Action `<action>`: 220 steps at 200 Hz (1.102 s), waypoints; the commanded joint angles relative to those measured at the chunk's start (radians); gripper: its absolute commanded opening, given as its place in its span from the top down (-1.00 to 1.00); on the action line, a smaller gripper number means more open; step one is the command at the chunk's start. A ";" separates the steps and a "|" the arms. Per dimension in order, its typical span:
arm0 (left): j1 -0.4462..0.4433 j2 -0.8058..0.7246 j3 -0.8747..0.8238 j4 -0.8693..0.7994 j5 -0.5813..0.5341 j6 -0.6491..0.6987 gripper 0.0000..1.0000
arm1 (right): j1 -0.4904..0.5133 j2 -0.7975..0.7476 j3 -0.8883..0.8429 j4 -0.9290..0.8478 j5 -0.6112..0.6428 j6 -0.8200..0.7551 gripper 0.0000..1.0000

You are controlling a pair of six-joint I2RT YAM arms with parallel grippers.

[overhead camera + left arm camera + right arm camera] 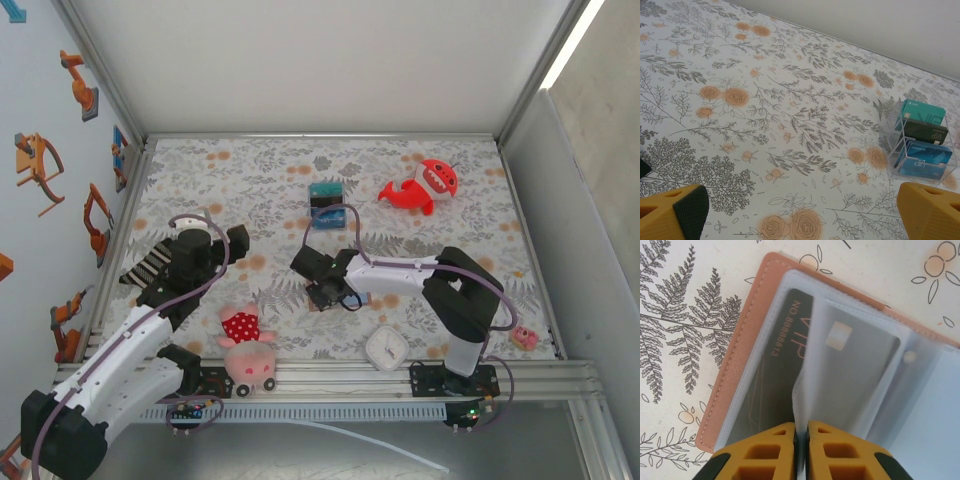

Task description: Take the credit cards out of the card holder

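Note:
The card holder lies open on the flowered table, tan leather with clear plastic sleeves inside. A dark credit card printed "VIP" sits inside one sleeve. My right gripper is shut on the edge of a translucent sleeve, which stands up between its yellow fingers. From above, the right gripper is low over the middle of the table, covering the holder. My left gripper is open with nothing between its fingers, hovering over bare tablecloth at the left.
A clear box with teal, black and blue cards stands at the back centre. A red shark toy lies back right. A pink pig plush, a white clock and a small pink item lie near the front edge.

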 commanded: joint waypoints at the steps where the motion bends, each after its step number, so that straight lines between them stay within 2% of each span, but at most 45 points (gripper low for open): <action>1: 0.004 -0.017 0.036 -0.019 0.009 0.011 -0.94 | -0.004 -0.052 -0.008 0.010 -0.030 -0.004 0.85; 38: -0.003 -0.030 0.043 -0.019 0.025 0.030 -0.94 | -0.003 -0.105 -0.014 0.037 -0.060 -0.004 0.92; 124: -0.107 0.039 0.088 0.004 -0.019 0.079 -0.94 | -0.034 -0.141 -0.058 0.043 -0.044 0.034 0.93; 171: -0.144 0.099 0.108 0.010 -0.027 0.098 -0.94 | -0.064 -0.159 -0.076 0.045 -0.029 0.055 0.74; 220: -0.217 0.161 0.122 -0.027 -0.057 0.136 -0.94 | -0.128 -0.188 -0.113 0.045 -0.015 0.078 0.65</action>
